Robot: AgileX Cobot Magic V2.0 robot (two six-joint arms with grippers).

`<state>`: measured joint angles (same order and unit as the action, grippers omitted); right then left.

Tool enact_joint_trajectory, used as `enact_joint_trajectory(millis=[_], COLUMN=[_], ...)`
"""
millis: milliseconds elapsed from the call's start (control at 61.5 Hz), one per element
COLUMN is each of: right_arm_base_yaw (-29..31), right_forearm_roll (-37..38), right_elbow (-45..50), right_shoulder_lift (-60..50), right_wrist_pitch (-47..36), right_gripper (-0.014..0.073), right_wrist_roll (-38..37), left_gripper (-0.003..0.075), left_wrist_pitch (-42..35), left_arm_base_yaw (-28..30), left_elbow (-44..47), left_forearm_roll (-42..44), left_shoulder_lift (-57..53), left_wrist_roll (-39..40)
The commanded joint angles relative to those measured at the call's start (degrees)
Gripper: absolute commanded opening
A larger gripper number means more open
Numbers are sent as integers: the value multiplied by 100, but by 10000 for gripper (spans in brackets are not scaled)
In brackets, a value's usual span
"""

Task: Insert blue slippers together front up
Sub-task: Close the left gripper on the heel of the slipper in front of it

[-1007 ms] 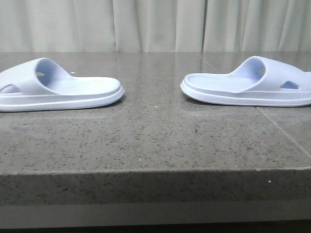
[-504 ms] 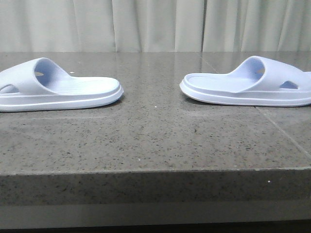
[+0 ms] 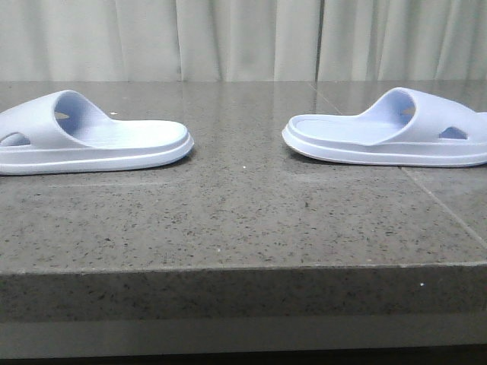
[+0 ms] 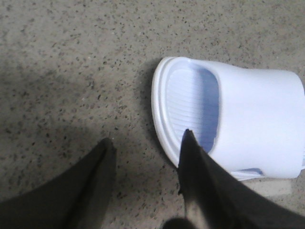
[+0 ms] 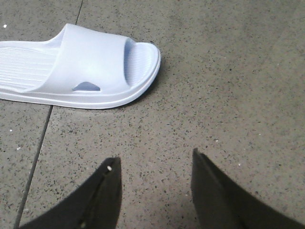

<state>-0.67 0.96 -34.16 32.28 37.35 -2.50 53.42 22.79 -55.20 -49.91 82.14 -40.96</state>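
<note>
Two pale lavender-blue slippers lie sole-down and apart on the dark speckled tabletop. In the front view the left slipper [image 3: 91, 141] and the right slipper [image 3: 388, 137] point their open heel ends at each other. No gripper shows in the front view. My left gripper [image 4: 147, 140] is open and empty above the table; one finger [image 4: 200, 176] overlaps the left slipper's [image 4: 238, 119] rim in its wrist view. My right gripper [image 5: 155, 158] is open and empty above bare stone, well apart from the right slipper [image 5: 81, 67].
The stone table [image 3: 243, 228] has its front edge [image 3: 243, 266] close to the camera. A seam [image 3: 441, 205] runs across the tabletop by the right slipper and also shows in the right wrist view [image 5: 38, 152]. Pale curtains [image 3: 243, 38] hang behind.
</note>
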Motion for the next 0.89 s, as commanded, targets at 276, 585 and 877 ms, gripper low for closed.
enact_joint_trajectory(millis=[276, 585, 877], right_arm_base_yaw=[20, 20, 20], right_forearm_roll=[-28, -33, -33], right_elbow=[-220, -220, -220], right_shoulder_lift=[53, 53, 53], right_wrist_pitch=[-352, -352, -352], right_gripper=[374, 374, 374], right_wrist_roll=[32, 32, 32], left_gripper=[365, 386, 386], left_wrist_pitch=[82, 30, -368], left_arm_base_yaw=[10, -298, -653], left_elbow=[-561, -598, -607], left_forearm_roll=[-867, -945, -933], left_shoulder_lift=[422, 637, 912], left_wrist_roll=[-326, -528, -528])
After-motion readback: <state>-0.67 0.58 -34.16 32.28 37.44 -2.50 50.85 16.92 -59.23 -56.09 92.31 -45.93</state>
